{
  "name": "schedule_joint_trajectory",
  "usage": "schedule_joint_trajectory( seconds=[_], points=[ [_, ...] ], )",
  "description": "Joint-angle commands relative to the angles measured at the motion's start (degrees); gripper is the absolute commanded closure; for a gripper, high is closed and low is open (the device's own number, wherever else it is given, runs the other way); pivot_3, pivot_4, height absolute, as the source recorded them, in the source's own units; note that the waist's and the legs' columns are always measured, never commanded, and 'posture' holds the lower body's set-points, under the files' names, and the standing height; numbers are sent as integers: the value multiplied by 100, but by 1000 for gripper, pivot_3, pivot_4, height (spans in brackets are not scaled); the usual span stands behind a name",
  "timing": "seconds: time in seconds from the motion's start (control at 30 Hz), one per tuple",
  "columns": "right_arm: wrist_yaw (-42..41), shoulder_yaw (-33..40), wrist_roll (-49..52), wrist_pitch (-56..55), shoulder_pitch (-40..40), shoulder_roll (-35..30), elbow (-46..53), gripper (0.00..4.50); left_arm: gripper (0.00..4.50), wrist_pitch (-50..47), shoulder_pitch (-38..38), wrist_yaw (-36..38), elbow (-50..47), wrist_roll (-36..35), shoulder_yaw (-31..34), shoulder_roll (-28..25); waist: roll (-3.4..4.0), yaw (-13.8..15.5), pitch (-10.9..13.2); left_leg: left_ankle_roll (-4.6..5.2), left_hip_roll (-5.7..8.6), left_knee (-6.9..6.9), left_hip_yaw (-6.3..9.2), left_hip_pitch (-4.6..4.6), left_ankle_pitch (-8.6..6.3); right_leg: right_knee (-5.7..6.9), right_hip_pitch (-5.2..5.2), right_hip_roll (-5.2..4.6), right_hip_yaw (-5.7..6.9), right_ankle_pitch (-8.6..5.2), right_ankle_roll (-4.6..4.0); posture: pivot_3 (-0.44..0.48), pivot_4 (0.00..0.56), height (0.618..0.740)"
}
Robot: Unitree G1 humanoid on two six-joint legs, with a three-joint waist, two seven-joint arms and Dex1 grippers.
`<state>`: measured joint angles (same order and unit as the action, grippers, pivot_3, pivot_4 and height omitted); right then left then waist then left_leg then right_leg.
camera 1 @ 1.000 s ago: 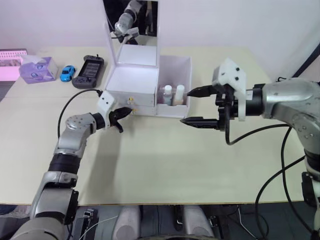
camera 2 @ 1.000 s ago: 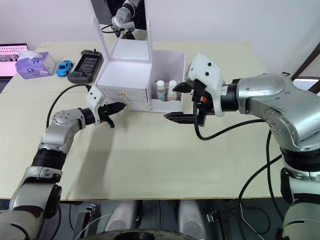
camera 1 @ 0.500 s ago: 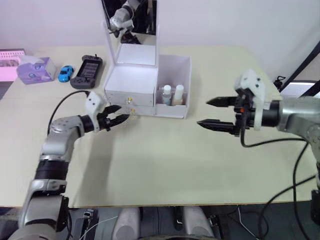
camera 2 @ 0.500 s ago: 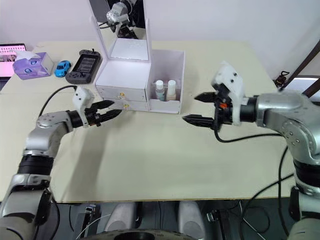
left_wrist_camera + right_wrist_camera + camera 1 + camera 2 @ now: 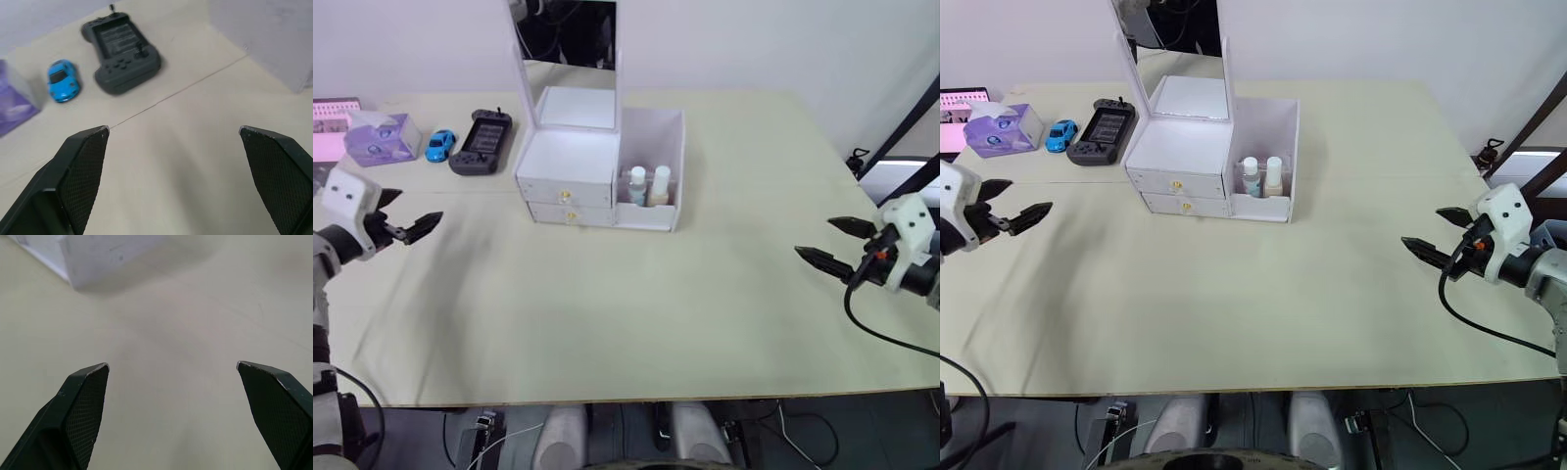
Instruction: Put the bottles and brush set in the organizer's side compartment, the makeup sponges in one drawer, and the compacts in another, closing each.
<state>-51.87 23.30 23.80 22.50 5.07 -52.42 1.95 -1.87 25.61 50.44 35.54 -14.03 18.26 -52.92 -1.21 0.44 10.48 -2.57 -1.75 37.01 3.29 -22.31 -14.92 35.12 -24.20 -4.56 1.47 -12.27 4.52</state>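
**Both drawers shut, bottles in the side bin, grippers spread wide at the table's edges**

The organizer (image 5: 597, 171) stands at about 12 o'clock on the table (image 5: 636, 313), mirror upright, its two gold-knobbed drawers pushed in flush. The two bottles (image 5: 648, 186) stand upright side by side in the side compartment (image 5: 668, 162), on the organizer's 3 o'clock end. The left gripper (image 5: 403, 217) hovers at 9 o'clock, jaws wide apart and empty. The right gripper (image 5: 832, 243) hovers at 3 o'clock, jaws likewise wide and empty. At roughly 10 o'clock lie a black game controller (image 5: 481, 141), a blue toy car (image 5: 441, 144) and a purple tissue box (image 5: 382, 137).
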Motion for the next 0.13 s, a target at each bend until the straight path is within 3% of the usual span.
schedule_joint_trajectory(
  seconds=[0.03,0.13],
  points=[
    [428,41,-343,-794,258,254,-101,0,23,405,178,-266,221,65,146,-38,-2,-4,0,0,0,0,0,0,0,0,0,0,0,0,1,0,150,740],
    [547,-2,-349,-1018,430,504,-347,0,23,471,19,-175,13,-17,112,72,-3,-6,-1,-1,0,3,-2,1,0,0,2,-1,-1,-1,3,0,150,740]
  ],
)
